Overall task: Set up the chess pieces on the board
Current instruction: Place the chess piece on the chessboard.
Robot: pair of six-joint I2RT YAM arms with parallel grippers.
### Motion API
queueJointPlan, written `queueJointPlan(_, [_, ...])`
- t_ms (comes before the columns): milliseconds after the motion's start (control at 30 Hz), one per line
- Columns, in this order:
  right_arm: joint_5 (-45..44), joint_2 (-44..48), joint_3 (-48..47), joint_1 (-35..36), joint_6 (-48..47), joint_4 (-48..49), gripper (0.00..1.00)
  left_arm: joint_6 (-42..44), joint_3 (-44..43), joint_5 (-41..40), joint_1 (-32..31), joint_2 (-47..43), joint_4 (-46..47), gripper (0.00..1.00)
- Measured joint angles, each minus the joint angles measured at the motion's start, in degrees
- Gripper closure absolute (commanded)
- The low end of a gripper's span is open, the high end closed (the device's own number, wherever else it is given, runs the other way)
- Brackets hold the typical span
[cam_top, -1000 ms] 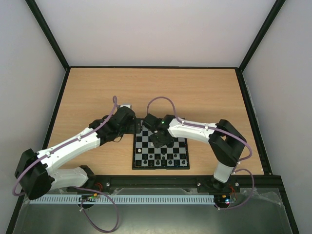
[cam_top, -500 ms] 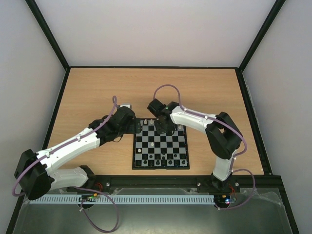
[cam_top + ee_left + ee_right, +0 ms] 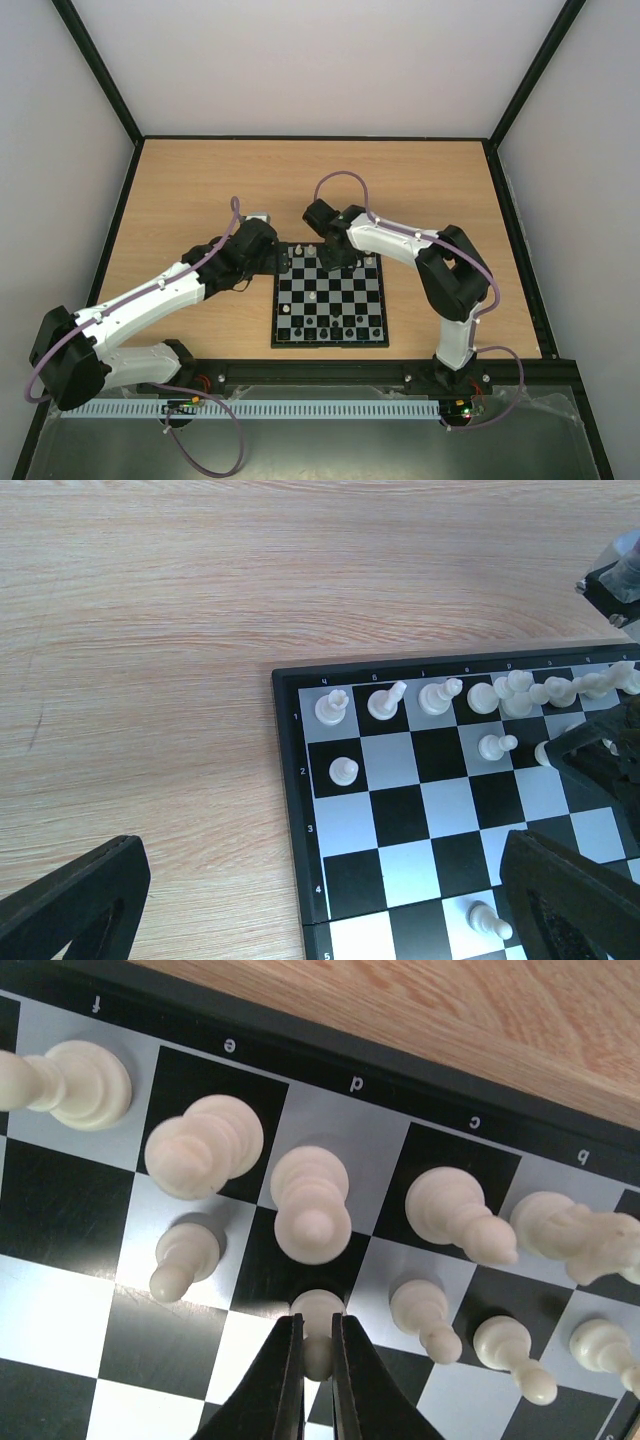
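Board (image 3: 345, 305) sits on the table (image 3: 200, 180) near the front edge, between the two arms.

Right gripper (image 3: 318, 1332) is clamped on a white pawn (image 3: 318, 1310) on the d file, second rank, directly in front of the tall d1 piece (image 3: 312, 1205). Fingers (image 3: 288, 1380) press both sides of the pawn. Can't tell whether its base is on the square or just off it. Right wrist view shows the back rank filled from b to f, with the knight (image 3: 575, 1232) on b. Other pawns (image 3: 425, 1315) stand on the second rank at e, c, b and one file past b.

Left gripper (image 3: 322, 852) is spread wide and holds nothing. It hovers over the board's far-left corner, roughly above ranks 3–4. Left wrist view shows the back-rank pieces (image 3: 385, 700) lined up along rank 1. A corner pawn (image 3: 345, 771) stands on rank 2 in the first file, and another pawn sits a few files along on the same rank. A lone white piece (image 3: 487, 918) stands around rank 5. The right arm's dark fingers show at the right edge of that view.

Top view shows the black pieces (image 3: 330, 325) grouped at the near end of the board and the whites at the far end.
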State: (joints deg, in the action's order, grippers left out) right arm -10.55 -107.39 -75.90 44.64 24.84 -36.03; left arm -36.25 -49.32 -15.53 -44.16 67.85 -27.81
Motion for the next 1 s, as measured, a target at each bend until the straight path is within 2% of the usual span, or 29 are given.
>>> queueJointPlan(600, [1.09,-1.7,-1.57,-0.37,-1.36,1.18,0.94,0.02,0.0,0.0,0.22,0.07,0.02,0.01])
queueJointPlan(1000, [2.4,-0.79,-1.62,-0.39,-1.66,1.2,0.57,0.02,0.0,0.0,0.22,0.07,-0.02,0.01])
